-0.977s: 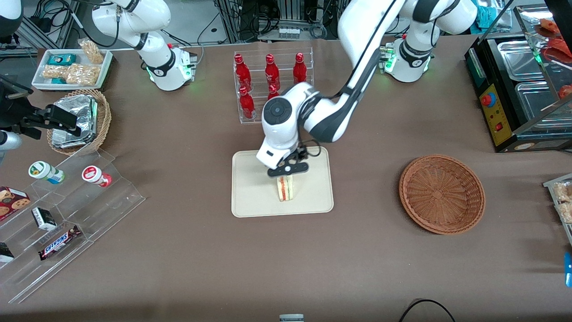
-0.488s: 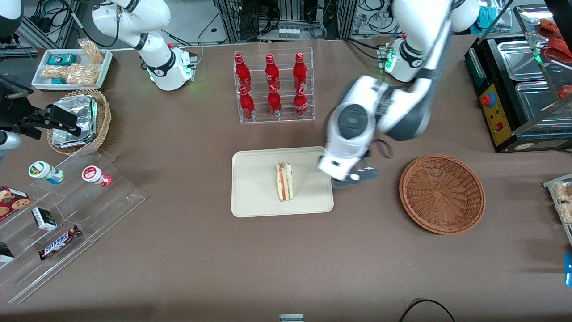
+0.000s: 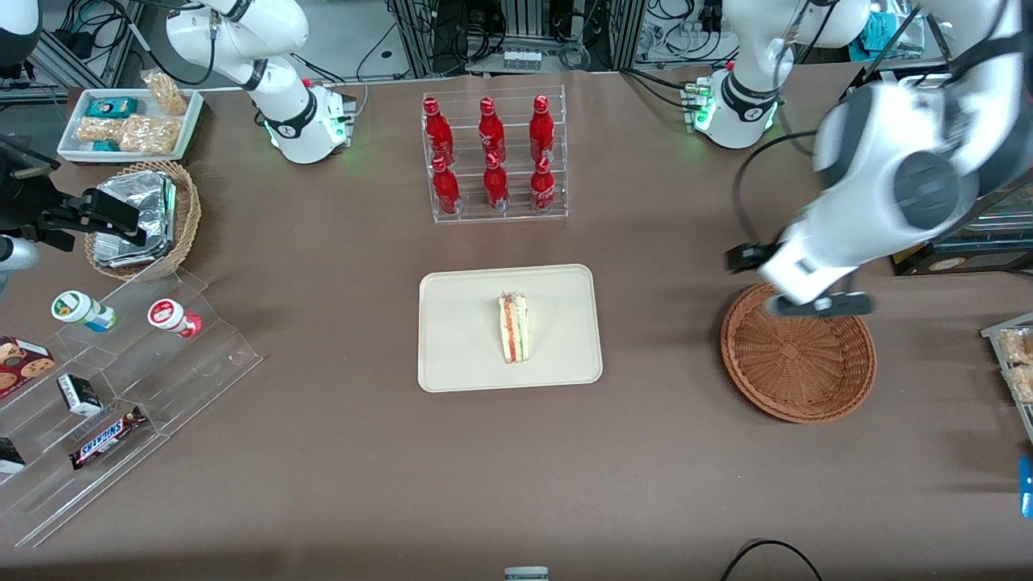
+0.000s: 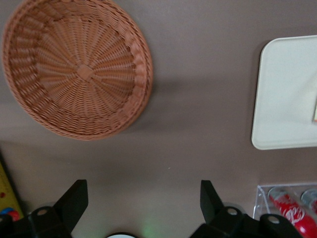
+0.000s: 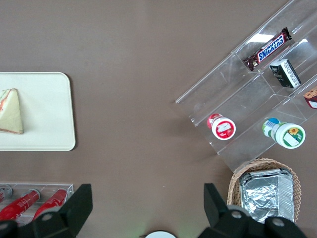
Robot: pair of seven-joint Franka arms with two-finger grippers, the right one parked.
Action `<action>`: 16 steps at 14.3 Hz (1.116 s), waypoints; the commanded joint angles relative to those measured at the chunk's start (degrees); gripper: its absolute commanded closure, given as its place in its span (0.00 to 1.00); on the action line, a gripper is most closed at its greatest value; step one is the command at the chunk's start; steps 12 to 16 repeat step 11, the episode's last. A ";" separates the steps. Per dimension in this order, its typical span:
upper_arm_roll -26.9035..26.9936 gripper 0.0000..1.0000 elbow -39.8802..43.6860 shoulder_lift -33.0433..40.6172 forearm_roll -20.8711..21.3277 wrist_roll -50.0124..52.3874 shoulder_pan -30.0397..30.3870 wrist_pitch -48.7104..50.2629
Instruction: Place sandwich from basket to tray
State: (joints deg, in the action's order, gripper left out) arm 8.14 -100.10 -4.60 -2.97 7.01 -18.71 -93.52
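Observation:
The sandwich (image 3: 514, 328), a white bread wedge with red and green layers, lies on the cream tray (image 3: 460, 355) in the middle of the table. The reddish-brown basket (image 3: 799, 355) stands empty toward the working arm's end. My left gripper (image 3: 817, 305) hangs above the basket's rim, on the edge farther from the front camera. In the left wrist view the gripper (image 4: 142, 191) is open and empty over bare table, with the basket (image 4: 77, 69), the tray (image 4: 282, 99) and a sliver of the sandwich (image 4: 315, 110) in sight. The right wrist view also shows the sandwich (image 5: 11, 112).
A clear rack of red bottles (image 3: 492, 157) stands farther from the front camera than the tray. A clear stepped display of snacks (image 3: 121, 379), a tan basket of foil packets (image 3: 145, 218) and a white snack tray (image 3: 129, 121) lie toward the parked arm's end. A black appliance (image 3: 936, 161) stands near the basket.
My left gripper rose from above the sandwich on the tray and swung away toward the working arm's end, to above the empty basket. The sandwich stays on the tray.

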 commanded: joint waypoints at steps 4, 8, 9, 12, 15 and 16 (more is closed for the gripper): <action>-10.21 0.00 3.40 6.35 3.67 -7.62 16.28 4.92; -18.86 0.00 6.67 6.36 3.93 -6.92 25.56 4.40; -18.78 0.00 6.76 6.36 3.84 -6.83 25.74 4.14; -18.60 0.00 7.37 6.09 3.49 -6.75 25.92 3.26; -18.60 0.00 7.37 6.09 3.49 -6.75 25.92 3.26; -18.60 0.00 7.37 6.09 3.49 -6.75 25.92 3.26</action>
